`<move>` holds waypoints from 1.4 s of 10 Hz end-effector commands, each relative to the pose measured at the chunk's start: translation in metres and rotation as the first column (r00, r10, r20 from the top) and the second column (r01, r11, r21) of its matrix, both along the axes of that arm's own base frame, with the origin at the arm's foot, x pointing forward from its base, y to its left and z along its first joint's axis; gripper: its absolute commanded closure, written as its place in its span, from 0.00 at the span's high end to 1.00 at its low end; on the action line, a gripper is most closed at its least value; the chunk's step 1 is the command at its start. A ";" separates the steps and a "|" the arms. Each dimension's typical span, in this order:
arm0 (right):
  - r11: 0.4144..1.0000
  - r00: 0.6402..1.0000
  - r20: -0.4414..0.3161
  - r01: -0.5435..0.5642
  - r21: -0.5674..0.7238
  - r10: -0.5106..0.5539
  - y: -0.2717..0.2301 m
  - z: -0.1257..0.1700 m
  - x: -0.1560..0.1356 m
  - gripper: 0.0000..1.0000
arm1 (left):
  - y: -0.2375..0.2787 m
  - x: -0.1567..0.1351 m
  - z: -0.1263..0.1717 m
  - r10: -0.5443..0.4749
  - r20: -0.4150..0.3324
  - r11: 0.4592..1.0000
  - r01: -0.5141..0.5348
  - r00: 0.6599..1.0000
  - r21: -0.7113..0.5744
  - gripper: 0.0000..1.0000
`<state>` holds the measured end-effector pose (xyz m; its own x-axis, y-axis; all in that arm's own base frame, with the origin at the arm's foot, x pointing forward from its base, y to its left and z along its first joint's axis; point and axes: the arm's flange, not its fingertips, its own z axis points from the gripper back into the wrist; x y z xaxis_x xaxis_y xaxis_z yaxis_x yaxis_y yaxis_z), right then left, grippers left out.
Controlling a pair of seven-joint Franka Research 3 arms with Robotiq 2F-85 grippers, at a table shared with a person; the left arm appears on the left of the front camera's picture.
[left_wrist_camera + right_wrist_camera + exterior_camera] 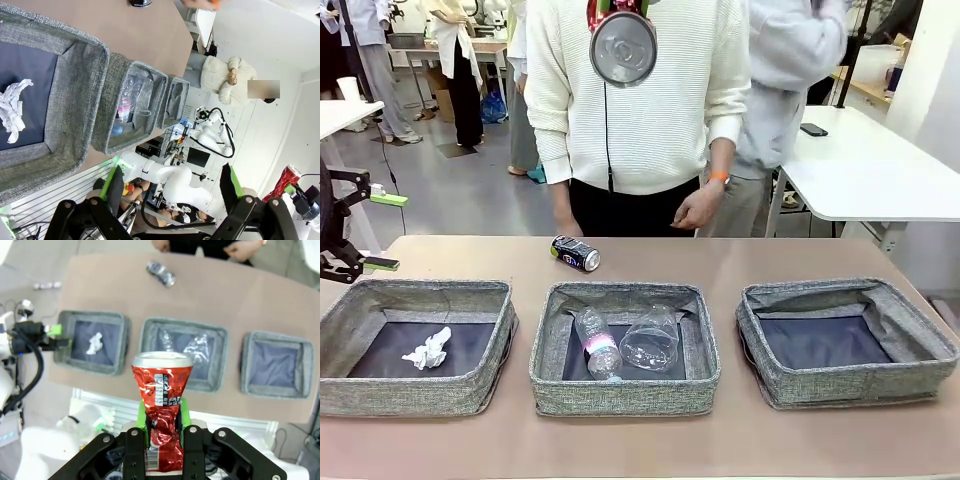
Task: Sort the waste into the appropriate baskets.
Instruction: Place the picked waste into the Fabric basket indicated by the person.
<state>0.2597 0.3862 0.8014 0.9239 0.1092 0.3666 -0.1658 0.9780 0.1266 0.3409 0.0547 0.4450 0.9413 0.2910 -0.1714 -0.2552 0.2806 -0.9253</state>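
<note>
High above the table my right gripper (162, 416) is shut on a crushed red can (161, 390); from the front its round base (623, 48) faces the camera. At the table's left edge my left gripper (388, 232) stands open with nothing in it. Three grey baskets sit in a row. The left basket (380, 385) holds a crumpled white tissue (428, 350). A clear bottle with a pink label (597, 344) and a clear plastic cup lie in the middle basket (620, 392). Nothing lies in the right basket (850, 385). A dark blue can (576, 253) lies on the table behind the middle basket.
A person in a white sweater stands at the far side, one hand (698, 210) hanging just above the table edge. Bare brown table (770, 255) runs behind and in front of the baskets. A white table (880, 170) stands at the back right.
</note>
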 end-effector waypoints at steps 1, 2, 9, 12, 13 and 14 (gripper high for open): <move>1.000 1.000 0.000 0.015 0.014 -0.015 -0.001 0.000 -0.002 0.27 | 0.001 -0.002 0.001 -0.012 0.017 1.000 0.012 1.000 -0.003 1.00; 1.000 1.000 0.000 0.015 0.014 -0.015 -0.001 0.000 -0.002 0.27 | 0.001 -0.002 0.001 -0.012 0.017 1.000 0.012 1.000 -0.003 1.00; 1.000 1.000 0.000 0.000 0.000 0.000 0.000 0.000 0.000 0.27 | 0.001 -0.002 0.001 -0.012 0.017 1.000 0.012 1.000 -0.003 1.00; 0.989 0.992 -0.117 -0.054 -0.136 0.038 -0.115 -0.111 0.072 0.27 | 0.001 -0.002 0.001 -0.012 0.017 1.000 0.012 1.000 -0.003 1.00; 0.994 0.974 -0.224 0.016 -0.111 -0.040 -0.164 -0.151 0.084 0.27 | 0.001 -0.002 0.001 -0.012 0.017 1.000 0.012 1.000 -0.003 1.00; 0.995 0.951 -0.298 0.058 -0.080 -0.079 -0.207 -0.187 0.088 0.27 | 0.001 -0.002 0.001 -0.012 0.017 1.000 0.012 1.000 -0.003 1.00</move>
<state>0.3673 0.2190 0.6574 0.9914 0.0826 0.1013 -0.0881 0.9948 0.0513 0.3408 0.0550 0.4449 0.9411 0.2915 -0.1715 -0.2554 0.2803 -0.9253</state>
